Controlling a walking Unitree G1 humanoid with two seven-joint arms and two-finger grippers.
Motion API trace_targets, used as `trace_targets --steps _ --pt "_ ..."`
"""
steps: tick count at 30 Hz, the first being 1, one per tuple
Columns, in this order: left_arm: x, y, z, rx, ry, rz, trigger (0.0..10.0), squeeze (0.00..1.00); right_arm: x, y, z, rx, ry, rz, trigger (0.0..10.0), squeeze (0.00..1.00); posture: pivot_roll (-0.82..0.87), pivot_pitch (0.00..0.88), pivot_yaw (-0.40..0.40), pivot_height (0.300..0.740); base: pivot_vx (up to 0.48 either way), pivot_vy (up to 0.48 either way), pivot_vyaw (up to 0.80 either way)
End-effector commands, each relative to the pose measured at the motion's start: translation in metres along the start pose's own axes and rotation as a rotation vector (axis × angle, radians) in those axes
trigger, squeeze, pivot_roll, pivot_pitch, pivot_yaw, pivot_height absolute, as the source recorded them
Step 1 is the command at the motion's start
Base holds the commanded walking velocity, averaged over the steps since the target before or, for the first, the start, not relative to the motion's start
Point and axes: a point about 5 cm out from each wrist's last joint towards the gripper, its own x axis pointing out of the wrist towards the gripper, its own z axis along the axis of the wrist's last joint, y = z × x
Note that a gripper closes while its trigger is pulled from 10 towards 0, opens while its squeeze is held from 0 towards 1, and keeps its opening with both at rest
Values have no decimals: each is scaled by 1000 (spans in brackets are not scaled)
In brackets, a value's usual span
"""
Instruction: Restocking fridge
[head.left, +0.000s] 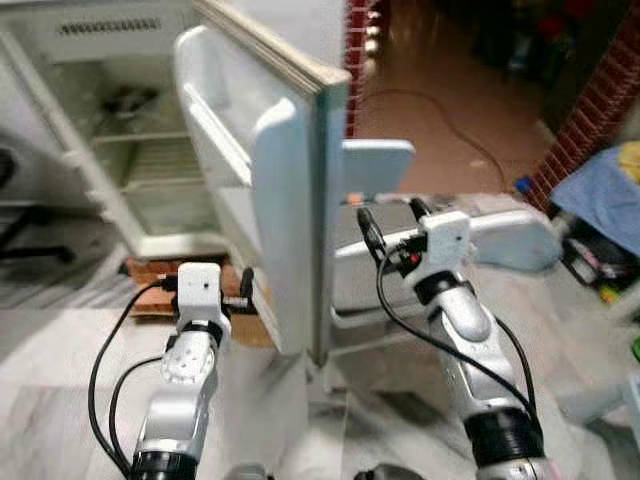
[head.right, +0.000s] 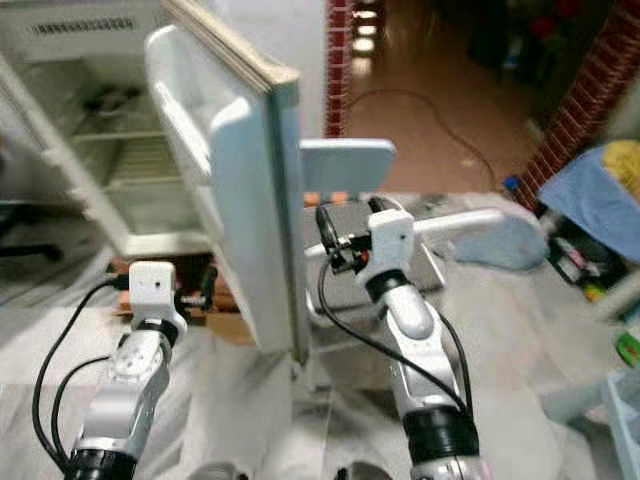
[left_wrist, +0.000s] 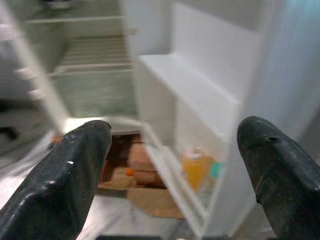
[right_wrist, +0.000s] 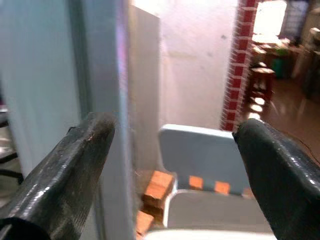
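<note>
Left hand (left_wrist: 170, 165) hung spread and empty, aimed at the fridge door (head.left: 290, 190) shelf ahead, where an orange bottle (left_wrist: 196, 167) already sat. Right hand (right_wrist: 170, 165), also spread, flanked the door's outer edge, not touching it.

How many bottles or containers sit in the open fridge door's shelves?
2: a yellow-orange plastic bottle and a clear one with a green cap stand in the lowest shelf of the white fridge door, seen past the open left hand. The upper door shelves look bare; others may be hidden.
</note>
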Motion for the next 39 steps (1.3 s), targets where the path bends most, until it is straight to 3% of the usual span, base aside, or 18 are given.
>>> trace_targets --steps 1,7,13,17,21,22,23,24,25,26,27,28,32,36,39 --pt "0 3 -2 9 15 12 10000 0 7 3 5 2 -22 5 10000 0 72 0 17 740 0 0 800" --pt "-1 2 -3 8 36 3 10000 0 19 7 7 12 -25 -10 10000 0 78 0 15 740 0 0 758" --pt "-1 1 -3 10 39 -9 10000 0 33 7 10 21 -21 -47 10000 0 83 0 14 740 0 0 0" --pt "-1 0 -3 9 40 -16 10000 0 39 13 15 121 -29 -29 10000 0 85 0 12 740 0 0 0" --pt "-2 -2 -3 3 39 -35 10000 0 40 36 23 281 -45 139 10000 0 82 0 13 740 0 0 0" --pt "-2 -4 -3 5 39 -42 10000 0 36 53 28 447 -35 281 10000 0 80 0 13 740 0 0 0" --pt "-2 -4 -3 5 39 -44 10000 0 34 58 30 491 -34 321 10000 0 80 0 13 740 0 0 0" --pt "-2 -5 -3 4 36 -50 10000 0 30 66 35 597 -36 407 10000 0 80 0 13 740 0 0 0" --pt "-2 -6 -2 5 30 -59 10000 0 17 78 47 708 -52 590 10000 0 82 0 11 740 0 0 0" --pt "-2 -6 -2 5 30 -59 10000 0 17 78 47 708 -52 590 10000 0 82 0 11 740 0 0 0" --pt "-1 -6 -1 11 23 -64 10000 0 0 86 56 741 -58 763 10000 0 82 0 11 740 0 0 0" --pt "-1 -6 -1 13 20 -65 10000 0 -6 87 58 746 -55 813 10000 0 82 0 10 740 0 0 0" --pt "0 -3 0 16 19 -60 10000 0 -17 82 39 670 51 824 10000 0 79 0 10 740 0 0 0" --pt "0 -3 -1 18 20 -62 10000 0 -16 63 -4 400 246 649 10000 0 79 0 11 740 0 0 0" --pt "0 -3 -1 20 21 -68 10000 0 -22 38 -34 133 426 533 10000 0 78 0 13 740 0 0 0"
